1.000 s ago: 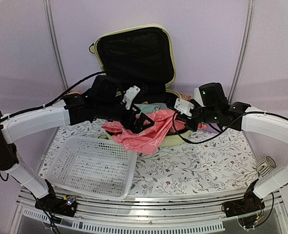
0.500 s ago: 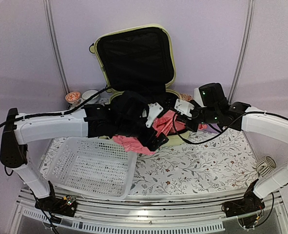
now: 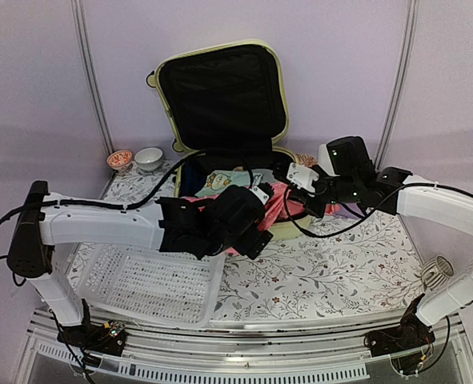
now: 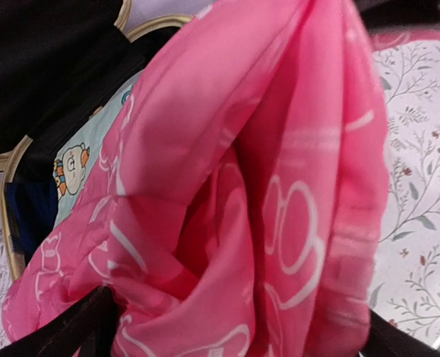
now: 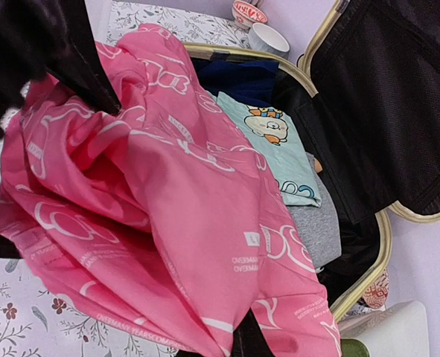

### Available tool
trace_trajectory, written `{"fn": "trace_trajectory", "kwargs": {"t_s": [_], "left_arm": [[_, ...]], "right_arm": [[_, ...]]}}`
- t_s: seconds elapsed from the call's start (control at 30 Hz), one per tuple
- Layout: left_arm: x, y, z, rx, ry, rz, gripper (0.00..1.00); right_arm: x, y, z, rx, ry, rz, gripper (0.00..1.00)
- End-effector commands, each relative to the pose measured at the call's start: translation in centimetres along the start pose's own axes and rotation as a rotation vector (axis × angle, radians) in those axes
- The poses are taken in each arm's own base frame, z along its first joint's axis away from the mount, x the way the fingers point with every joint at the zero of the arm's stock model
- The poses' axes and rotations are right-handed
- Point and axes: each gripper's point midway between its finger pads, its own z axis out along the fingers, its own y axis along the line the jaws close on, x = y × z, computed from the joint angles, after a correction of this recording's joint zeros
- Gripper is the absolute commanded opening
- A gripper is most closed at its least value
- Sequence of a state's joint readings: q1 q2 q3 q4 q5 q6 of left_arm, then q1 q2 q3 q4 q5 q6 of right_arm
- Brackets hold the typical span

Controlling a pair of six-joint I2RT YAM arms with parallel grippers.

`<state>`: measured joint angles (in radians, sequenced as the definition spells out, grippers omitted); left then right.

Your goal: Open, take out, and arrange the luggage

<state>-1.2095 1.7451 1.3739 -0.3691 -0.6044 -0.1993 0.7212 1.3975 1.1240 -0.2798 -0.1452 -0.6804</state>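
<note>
Lilac walls, floral-clothed table [image 3: 340, 264]. Luggage [image 3: 220, 88] sat at table's far edge, centre, with lid upright against back wall and black lining showing. Pink cloth [image 5: 167, 201] spilled over its near rim (white lettering on it). Right gripper [image 5: 243, 336] clenched on pink cloth over luggage's right side. Left gripper [image 4: 238, 316] spread wide, pink cloth bunched between fingers, unpinched. Cartoon-print garment [image 5: 275, 141] lay inside luggage. White basket [image 3: 148, 276] stood at near-left corner.
</note>
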Motion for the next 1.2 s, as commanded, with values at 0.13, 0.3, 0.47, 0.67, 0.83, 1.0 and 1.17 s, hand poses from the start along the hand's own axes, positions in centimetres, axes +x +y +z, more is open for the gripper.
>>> {"fn": "trace_trajectory", "kwargs": {"t_s": [0.13, 0.3, 0.47, 0.67, 0.83, 1.0, 1.17], "left_arm": [[1.1, 3.1, -1.7, -0.055, -0.129, 0.001, 0.98], [2.5, 5.3, -1.6, -0.031, -0.127, -0.005, 0.98], [2.7, 5.7, -0.6, 0.038, -0.118, 0.03, 0.92], [3.6, 6.5, 0.2, 0.079, -0.046, 0.094, 0.62], [2.5, 8.8, 0.1, 0.057, -0.02, 0.123, 0.08], [-0.4, 13.1, -1.2, -0.049, -0.048, 0.193, 0.0], [-3.2, 18.3, -3.3, -0.145, -0.133, 0.266, 0.0]], "right_arm": [[-2.9, -1.0, -1.8, 0.025, -0.109, -0.003, 0.02], [-2.9, -1.0, -2.0, 0.021, -0.115, 0.002, 0.02], [-3.2, -1.2, -2.1, 0.025, -0.123, 0.0, 0.02], [-3.8, -1.8, -2.7, 0.039, -0.14, 0.003, 0.02], [-5.1, -3.2, -3.4, 0.073, -0.162, 0.001, 0.02], [-7.5, -3.8, -3.8, 0.04, -0.188, -0.004, 0.02], [-11.2, -2.0, -3.4, -0.01, -0.226, -0.044, 0.02]]}}
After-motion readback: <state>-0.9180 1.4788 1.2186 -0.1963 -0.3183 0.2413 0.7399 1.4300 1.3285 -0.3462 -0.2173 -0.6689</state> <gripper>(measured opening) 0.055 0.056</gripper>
